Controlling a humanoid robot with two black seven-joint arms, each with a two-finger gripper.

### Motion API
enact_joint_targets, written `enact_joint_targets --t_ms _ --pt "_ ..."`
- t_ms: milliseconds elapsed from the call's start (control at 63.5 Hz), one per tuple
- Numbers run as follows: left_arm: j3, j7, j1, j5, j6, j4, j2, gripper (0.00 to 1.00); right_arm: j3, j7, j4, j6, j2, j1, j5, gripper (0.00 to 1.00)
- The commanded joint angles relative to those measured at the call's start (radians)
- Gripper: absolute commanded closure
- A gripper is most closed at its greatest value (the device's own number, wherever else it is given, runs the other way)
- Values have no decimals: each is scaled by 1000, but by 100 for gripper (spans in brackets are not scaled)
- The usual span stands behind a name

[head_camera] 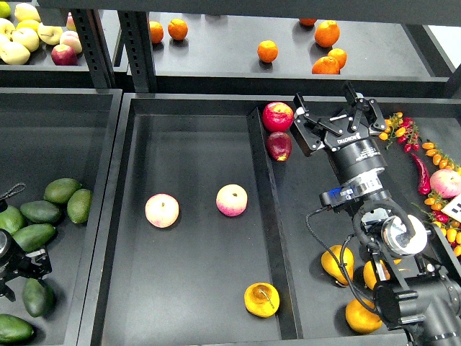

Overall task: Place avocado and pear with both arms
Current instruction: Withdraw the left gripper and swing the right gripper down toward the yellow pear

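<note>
The avocado [36, 297], very dark green, lies in the left tray right under my left gripper [30, 264]. That gripper is small and dark at the left edge, and its fingers do not hold the fruit. The pear [261, 299], orange-yellow with a brown stem, lies at the front right of the middle tray [194, 151]. My right gripper [336, 115] is open and empty, up at the back of the right tray, far from the pear.
Several lighter green fruits [61, 190] lie in the left tray. Two pink-cream peaches [162, 210] [232, 200] sit in the middle tray. Red apples [277, 116] lie beside the right gripper. More orange-yellow fruits [336, 264] lie by my right arm. Oranges [267, 50] are on the back shelf.
</note>
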Motion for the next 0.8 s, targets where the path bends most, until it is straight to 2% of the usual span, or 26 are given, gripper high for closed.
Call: enact_joint_targets --t_ms 0,189,488,630,788 --pt "-77 0 -4 -4 0 3 43 1 -10 -1 0 0 0 -6 0 0" --pt "-213 0 4 -44 0 5 117 1 -13 -4 -2 -2 0 -17 -1 0" --pt "-503 0 24 -250 0 26 122 1 -64 -5 0 0 0 -96 -5 0" --pt "-720 0 116 -349 0 26 117 1 -77 -7 0 1 0 -125 -5 0" --pt "-1017 0 291 -371 0 14 93 1 -83 -10 0 3 -34 -136 -1 0"
